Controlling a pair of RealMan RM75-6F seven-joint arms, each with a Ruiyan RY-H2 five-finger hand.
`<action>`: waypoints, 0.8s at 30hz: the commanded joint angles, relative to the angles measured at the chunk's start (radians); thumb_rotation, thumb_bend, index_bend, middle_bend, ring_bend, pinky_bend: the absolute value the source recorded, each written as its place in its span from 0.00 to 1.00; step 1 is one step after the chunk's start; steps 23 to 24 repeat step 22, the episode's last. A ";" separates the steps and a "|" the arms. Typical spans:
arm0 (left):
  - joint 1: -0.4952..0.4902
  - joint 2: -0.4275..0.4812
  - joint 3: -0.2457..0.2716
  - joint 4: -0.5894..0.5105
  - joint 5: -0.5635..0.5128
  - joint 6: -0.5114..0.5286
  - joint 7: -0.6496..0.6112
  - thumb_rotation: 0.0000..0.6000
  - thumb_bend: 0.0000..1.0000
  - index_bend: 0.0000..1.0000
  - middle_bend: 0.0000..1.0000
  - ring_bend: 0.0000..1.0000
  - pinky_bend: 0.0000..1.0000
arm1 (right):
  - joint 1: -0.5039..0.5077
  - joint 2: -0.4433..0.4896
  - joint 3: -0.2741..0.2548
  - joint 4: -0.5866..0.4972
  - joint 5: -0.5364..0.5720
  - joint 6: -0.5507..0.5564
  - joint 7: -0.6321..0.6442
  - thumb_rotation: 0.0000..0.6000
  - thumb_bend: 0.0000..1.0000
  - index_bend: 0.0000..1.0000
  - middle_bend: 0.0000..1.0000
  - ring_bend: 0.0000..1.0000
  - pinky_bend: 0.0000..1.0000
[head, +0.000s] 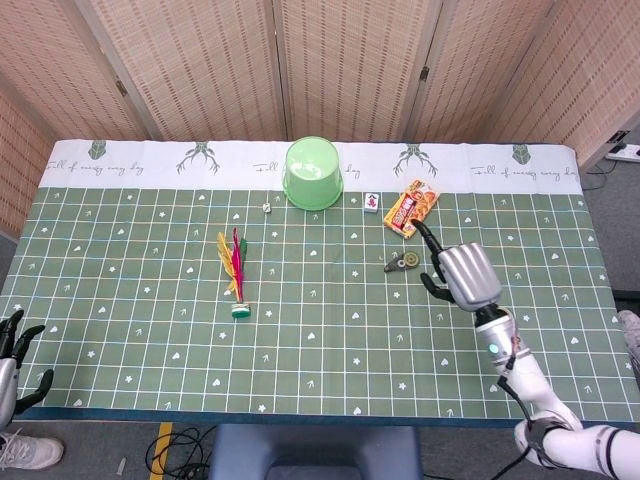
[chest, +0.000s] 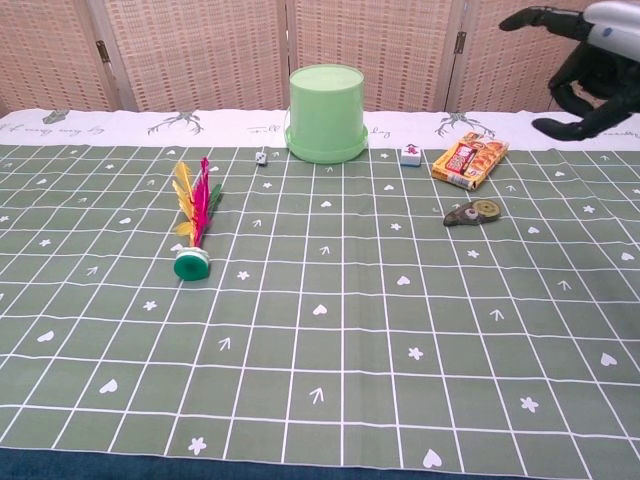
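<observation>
My right hand (head: 462, 276) hangs in the air above the right part of the table, fingers spread and holding nothing; the chest view shows the right hand (chest: 580, 62) high at the top right. Below and left of it lies a small dark flat object with a round end (head: 402, 263) (chest: 473, 213). A tiny white die-like piece (head: 266, 208) (chest: 261, 158) rests just left of the upturned green bucket (head: 313, 173) (chest: 326, 113). My left hand (head: 14, 352) sits off the table's front left corner, fingers apart and empty.
A feathered shuttlecock with a green base (head: 235, 272) (chest: 193, 228) lies left of centre. A small white tile (head: 372, 202) (chest: 409, 154) and an orange snack packet (head: 411, 208) (chest: 469, 162) lie right of the bucket. Folding screens stand behind the table.
</observation>
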 joint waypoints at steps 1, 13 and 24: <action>-0.003 -0.001 -0.002 -0.001 0.001 -0.002 0.002 1.00 0.39 0.21 0.02 0.03 0.09 | -0.076 0.097 -0.051 -0.078 -0.011 0.056 -0.044 1.00 0.29 0.00 0.64 0.75 0.85; -0.023 -0.009 -0.008 -0.012 0.011 -0.013 0.015 1.00 0.39 0.21 0.02 0.03 0.09 | -0.305 0.219 -0.178 -0.113 -0.132 0.266 0.036 1.00 0.29 0.00 0.19 0.20 0.40; -0.036 -0.022 -0.010 -0.016 0.022 -0.017 0.026 1.00 0.39 0.21 0.02 0.03 0.09 | -0.418 0.184 -0.210 -0.062 -0.200 0.380 0.107 1.00 0.29 0.00 0.19 0.19 0.38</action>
